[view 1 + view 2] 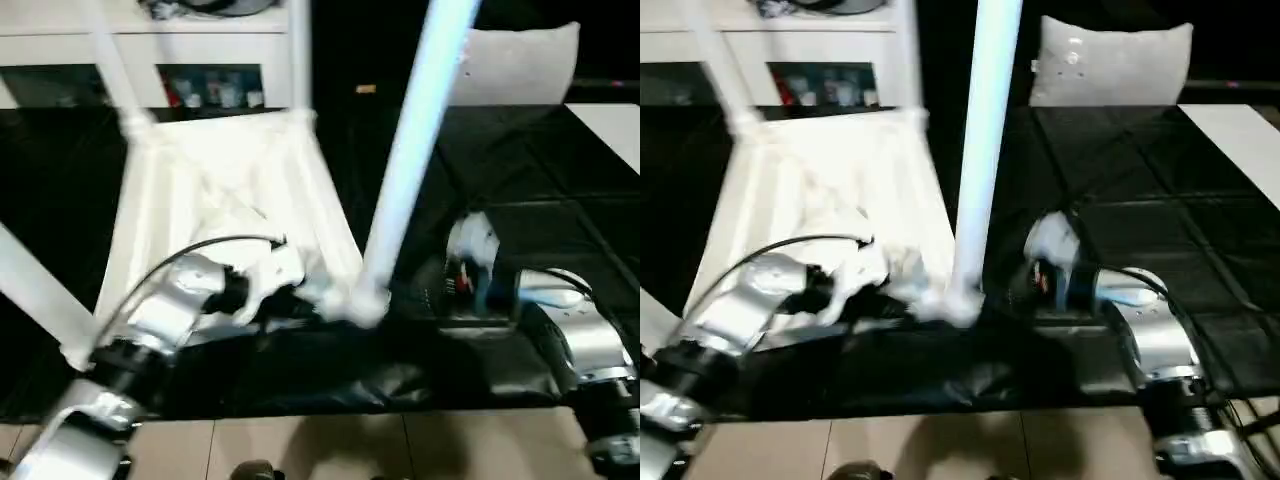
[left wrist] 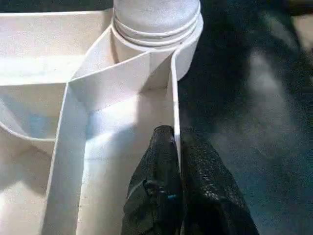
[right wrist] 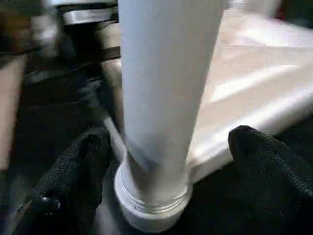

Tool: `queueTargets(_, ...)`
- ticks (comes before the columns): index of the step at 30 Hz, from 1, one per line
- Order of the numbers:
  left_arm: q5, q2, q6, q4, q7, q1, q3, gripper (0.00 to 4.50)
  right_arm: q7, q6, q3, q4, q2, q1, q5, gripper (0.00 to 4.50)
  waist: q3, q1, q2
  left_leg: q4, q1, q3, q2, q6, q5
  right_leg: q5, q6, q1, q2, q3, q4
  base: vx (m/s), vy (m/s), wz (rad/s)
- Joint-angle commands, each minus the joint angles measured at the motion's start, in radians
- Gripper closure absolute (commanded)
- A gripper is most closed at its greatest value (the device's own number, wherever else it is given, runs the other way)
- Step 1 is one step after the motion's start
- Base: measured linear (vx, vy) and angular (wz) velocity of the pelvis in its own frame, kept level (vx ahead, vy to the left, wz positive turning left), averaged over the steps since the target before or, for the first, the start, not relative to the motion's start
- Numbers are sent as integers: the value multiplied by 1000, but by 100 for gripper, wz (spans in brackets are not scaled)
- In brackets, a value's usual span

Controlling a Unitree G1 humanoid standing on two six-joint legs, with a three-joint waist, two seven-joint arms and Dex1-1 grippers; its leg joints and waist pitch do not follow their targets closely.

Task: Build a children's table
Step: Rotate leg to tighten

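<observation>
The children's table top [image 1: 220,180] lies upside down on the black mat, its ribbed underside facing up. Legs rise from its corners: two at the far corners [image 1: 115,70] [image 1: 298,55], one at the near left [image 1: 35,280]. At the near right corner a leg [image 1: 410,150] stands in its round socket [image 2: 156,29]. My left gripper [image 2: 176,147] is shut on the top's thin rim wall just beside that socket. My right gripper [image 3: 166,142] is open, one black finger [image 3: 78,166] on each side of the leg's base with gaps between.
A grey-white cushion [image 1: 520,65] stands at the back right. A white shelf unit [image 1: 150,40] runs along the back left. A white surface [image 1: 610,125] lies at the far right. Tiled floor [image 1: 300,445] shows below the mat's front edge.
</observation>
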Motion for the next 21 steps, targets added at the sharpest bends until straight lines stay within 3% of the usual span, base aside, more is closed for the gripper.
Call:
queueTargets(1, 0, 3, -52, -47, -100, -6, -63, 450, 83, -3, 27, 4, -16, -11, 16, 63, -78, -7, -8, -70, 7, -25, 94, 137, -8, -205, -138, 64, -112, 86, -61, 0, 0, 0)
queueTargets(3, 3, 8, -58, -48, -109, -6, -68, 450, 100, -1, 33, 7, -19, -12, 17, 86, -78, -1, -9, -71, 7, -25, 94, 127, -18, -229, -130, 64, -113, 86, -65, 0, 0, 0)
queueTargets(4, 4, 13, -71, -46, -131, -9, -77, 450, 132, 1, 46, 19, -21, -21, 17, 91, -76, 1, -16, -72, 6, -24, 93, 119, -18, -243, -125, 65, -114, 86, -65, 0, 0, 0)
queueTargets(8, 9, 19, -98, -44, -160, -18, -93, 450, 170, -4, 67, 48, -10, -42, 11, 127, -76, 3, -15, -73, 7, -24, 93, 108, -21, -260, -118, 63, -113, 86, -68, 0, 0, 0)
queueTargets(21, 6, 19, -124, -17, -183, -31, -98, 450, 265, 75, 94, 64, -20, -50, 42, 218, -77, 3, -17, -71, 5, -23, 93, 115, 1, -240, -120, 64, -112, 85, -65, 0, 0, 0)
